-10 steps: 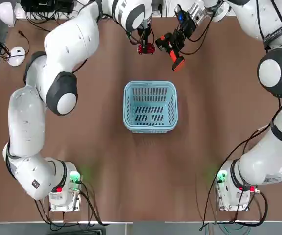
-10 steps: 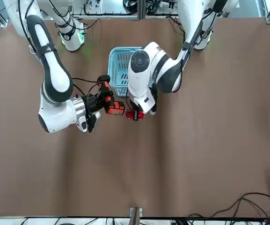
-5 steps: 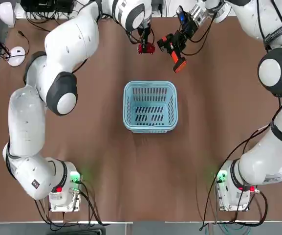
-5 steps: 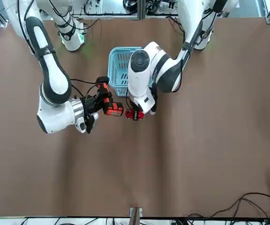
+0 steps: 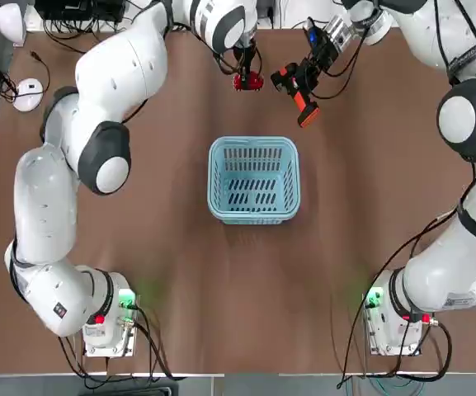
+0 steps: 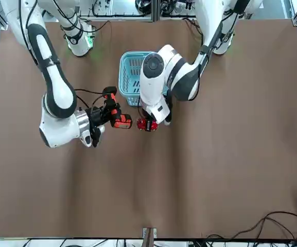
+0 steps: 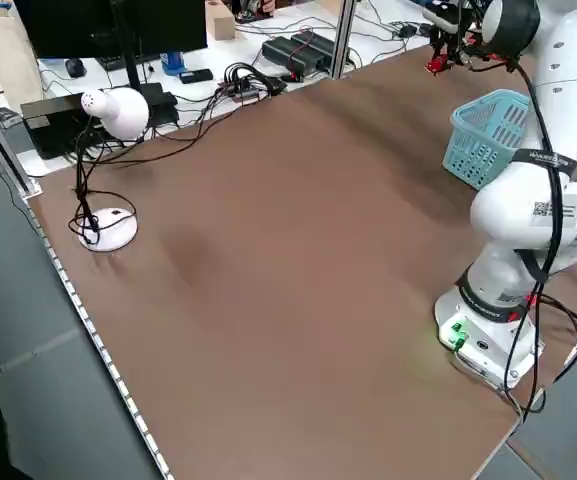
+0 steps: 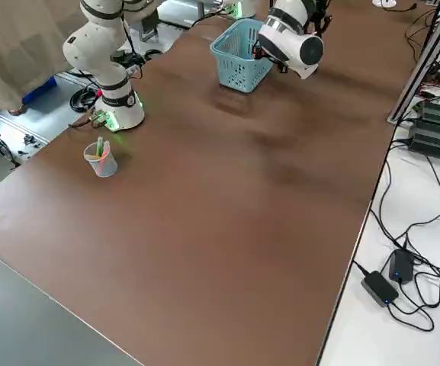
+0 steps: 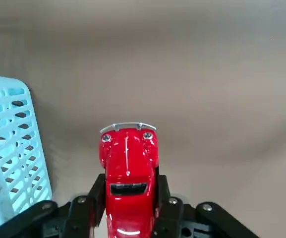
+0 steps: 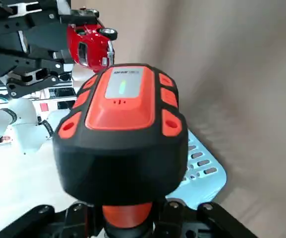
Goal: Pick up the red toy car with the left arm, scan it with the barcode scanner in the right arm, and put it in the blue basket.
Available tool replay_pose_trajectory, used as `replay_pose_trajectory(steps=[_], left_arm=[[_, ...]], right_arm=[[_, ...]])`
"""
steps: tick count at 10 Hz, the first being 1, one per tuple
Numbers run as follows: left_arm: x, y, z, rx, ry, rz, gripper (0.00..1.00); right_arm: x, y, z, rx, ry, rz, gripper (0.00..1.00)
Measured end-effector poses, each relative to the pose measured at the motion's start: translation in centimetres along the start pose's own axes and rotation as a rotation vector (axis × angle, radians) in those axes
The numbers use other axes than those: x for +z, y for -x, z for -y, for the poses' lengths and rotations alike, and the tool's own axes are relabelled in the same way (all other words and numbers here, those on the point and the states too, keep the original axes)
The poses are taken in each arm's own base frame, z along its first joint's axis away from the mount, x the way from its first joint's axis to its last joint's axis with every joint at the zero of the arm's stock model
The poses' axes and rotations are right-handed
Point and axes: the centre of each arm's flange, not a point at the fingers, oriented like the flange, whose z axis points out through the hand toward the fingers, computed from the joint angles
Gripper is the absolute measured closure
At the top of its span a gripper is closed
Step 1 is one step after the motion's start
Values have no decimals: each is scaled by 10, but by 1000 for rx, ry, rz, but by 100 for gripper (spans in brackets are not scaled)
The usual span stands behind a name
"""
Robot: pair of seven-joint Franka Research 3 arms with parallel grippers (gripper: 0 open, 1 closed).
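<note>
Basket point(image 5: 254, 220): light blue plastic, rounded corners, slotted walls and floor, standing on the table point(image 5: 221, 313), a smooth brown sheet with faint ripples and soft sheen. Car point(image 9: 128, 163): glossy red, rounded body, two round headlights, silvery bumper, dark window with a highlight on the paint behind it. It hangs above the table, past the basket's far side from the arm bases. Left gripper point(image 9: 131, 186) is up there too, dark and angular, jaws closed on the car's two flanks, only the body's width between them. Scanner point(image 10: 120, 119): chunky black casing, orange top panel and side patches, pale grey inset with a small green light. Right gripper point(image 10: 128, 213), beyond the basket and to the right of the car in the top view, has its jaws closed round the scanner's narrow neck, orange and black; fingertips largely hidden behind the casing. Front view gives a gap between scanner and car, the two near each other. Car's rear end is cut off by the lower edge of the left wrist view; its underside is hard to make out. Right wrist view: basket partly behind the scanner, only a slotted corner showing. Right side view: car hidden behind the arm. Cup point(image 8: 101, 162), translucent, pens inside, near a robot base.
</note>
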Motion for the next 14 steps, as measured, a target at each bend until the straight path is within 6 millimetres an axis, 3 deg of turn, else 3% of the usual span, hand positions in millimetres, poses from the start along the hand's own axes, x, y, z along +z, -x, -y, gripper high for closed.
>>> replay_pose_trajectory(steps=[2, 3, 6, 8, 11, 12, 14], left_arm=[[-11, 1, 2, 2, 4, 5, 56], [-19, 4, 9, 12, -16, -3, 56], [-31, 19, 43, 26, -114, -45, 56], [-38, 38, 89, 49, -157, -51, 56], [-35, 53, 172, 88, -160, -24, 56], [-23, 55, 202, 121, -160, -25, 56], [11, 55, 244, 167, -179, -36, 56]], right_arm=[[-23, 6, -8, 31, 32, -1, 67], [-47, 9, -6, 91, 103, 7, 67], [-157, 23, 31, 274, 454, -20, 67], [-220, 49, 10, 392, 660, -89, 67], [-290, 73, -39, 476, 803, -276, 67], [-305, 80, -55, 486, 846, -308, 67], [-301, 74, -81, 469, 906, -339, 67]])
